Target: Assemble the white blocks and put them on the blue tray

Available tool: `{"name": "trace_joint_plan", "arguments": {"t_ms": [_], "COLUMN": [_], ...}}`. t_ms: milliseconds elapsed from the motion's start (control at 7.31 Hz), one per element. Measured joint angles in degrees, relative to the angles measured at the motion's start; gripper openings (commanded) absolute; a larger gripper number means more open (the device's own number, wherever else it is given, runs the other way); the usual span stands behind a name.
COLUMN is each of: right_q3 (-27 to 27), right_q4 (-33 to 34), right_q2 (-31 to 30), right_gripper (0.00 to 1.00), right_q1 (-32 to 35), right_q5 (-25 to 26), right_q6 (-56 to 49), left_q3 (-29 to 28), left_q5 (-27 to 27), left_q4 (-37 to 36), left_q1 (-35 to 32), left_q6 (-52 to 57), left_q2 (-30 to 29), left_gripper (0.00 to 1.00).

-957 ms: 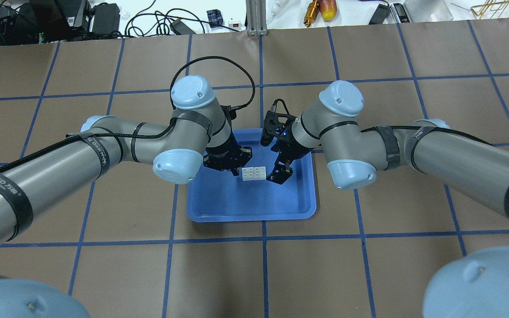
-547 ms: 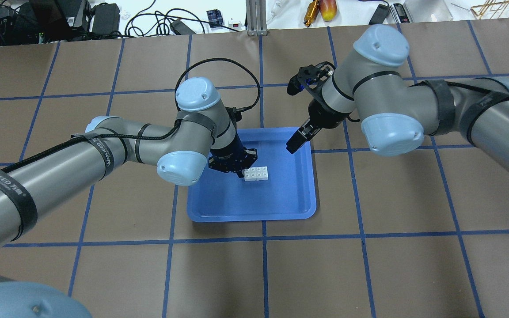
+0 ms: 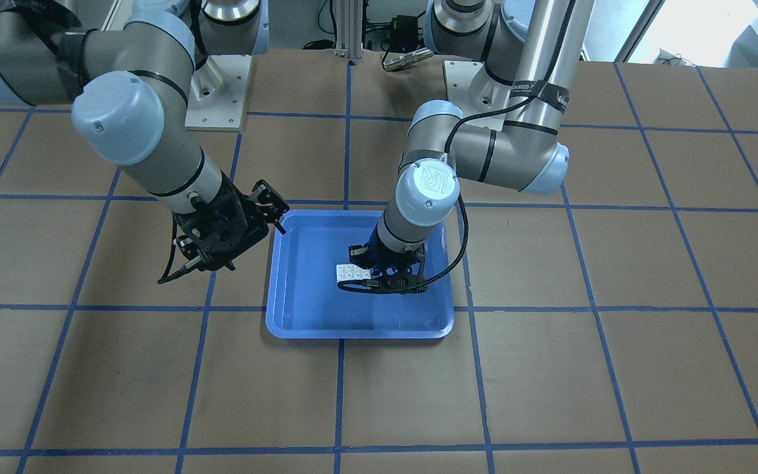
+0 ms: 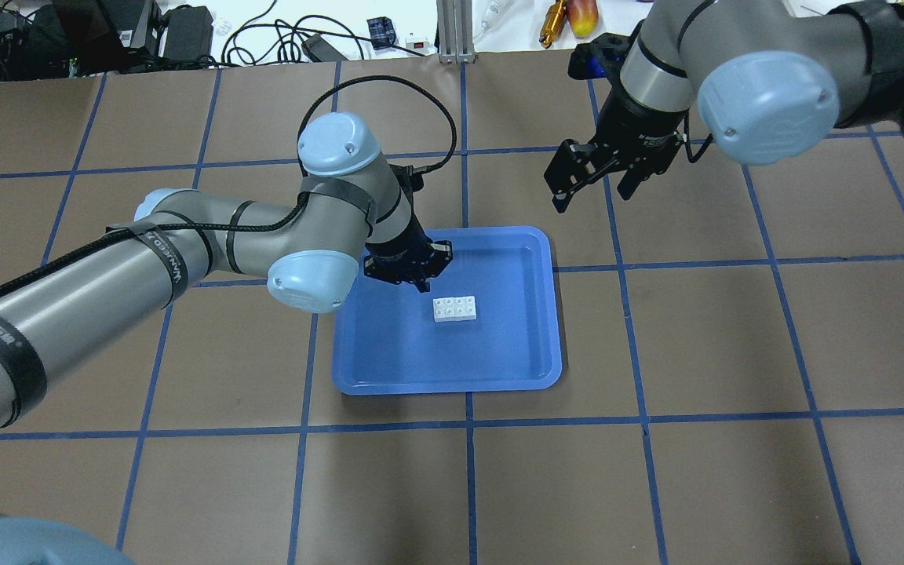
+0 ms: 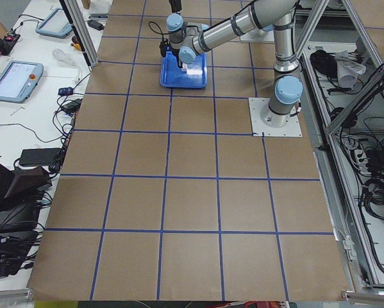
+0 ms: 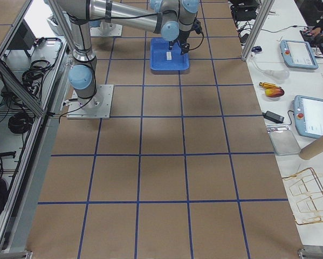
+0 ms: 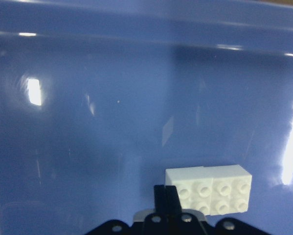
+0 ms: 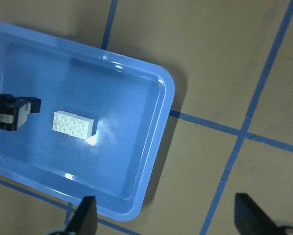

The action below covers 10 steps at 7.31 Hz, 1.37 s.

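The two white blocks are joined into one rectangular brick, lying studs up on the floor of the blue tray. My left gripper hangs over the tray just to the far left of the brick, not touching it. In the left wrist view its fingers are pressed together, with the brick beside them on the right. My right gripper is open and empty, raised above the table beyond the tray's far right corner. Its view looks down on the brick and the tray.
The table is brown paper with a blue tape grid. Cables and power boxes and small tools lie beyond its far edge. In the front-facing view the right gripper hangs left of the tray.
My right arm has lifted off the tray and swung to the far right, away from the brick. My left gripper has drawn back a little from the brick, which stays in place.
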<state>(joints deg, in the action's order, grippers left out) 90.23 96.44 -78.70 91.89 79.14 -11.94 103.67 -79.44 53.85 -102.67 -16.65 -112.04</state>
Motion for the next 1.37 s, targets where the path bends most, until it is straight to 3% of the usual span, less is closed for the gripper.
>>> {"name": "trace_joint_plan", "arguments": {"t_ms": [274, 547, 684, 821, 1094, 1368], "right_q3": [-3.39, -4.00, -3.95, -3.77, -3.15, -1.34], "right_q4": [-6.90, -10.47, -12.32, -13.36, -14.23, -13.91], "right_q2": [-1.56, -4.97, -6.64, -8.18, -9.60, -11.24], "right_gripper": [1.00, 1.00, 1.00, 1.00, 1.00, 1.00], "right_q1": [-1.45, -2.25, -2.55, -3.13, -3.97, -3.95], "right_q5": [3.05, 6.98, 8.29, 9.69, 11.26, 11.61], "right_q6": [8.44, 16.09, 17.61, 18.82, 20.08, 21.28], "left_q3": [-7.80, -18.25, -21.71, -23.70, -25.00, -24.50], "left_q5": [-1.40, -6.10, -8.21, -9.24, -9.79, -10.33], "left_q4": [10.22, 24.07, 28.49, 31.29, 34.30, 36.03], "left_q1": [5.31, 9.25, 10.14, 10.68, 11.54, 11.74], "left_q6": [6.61, 15.00, 18.79, 21.36, 23.44, 24.06], "left_q2": [2.56, 4.91, 6.28, 8.18, 12.26, 15.88], "left_gripper": [0.21, 0.36, 0.38, 0.67, 1.00, 1.00]}}
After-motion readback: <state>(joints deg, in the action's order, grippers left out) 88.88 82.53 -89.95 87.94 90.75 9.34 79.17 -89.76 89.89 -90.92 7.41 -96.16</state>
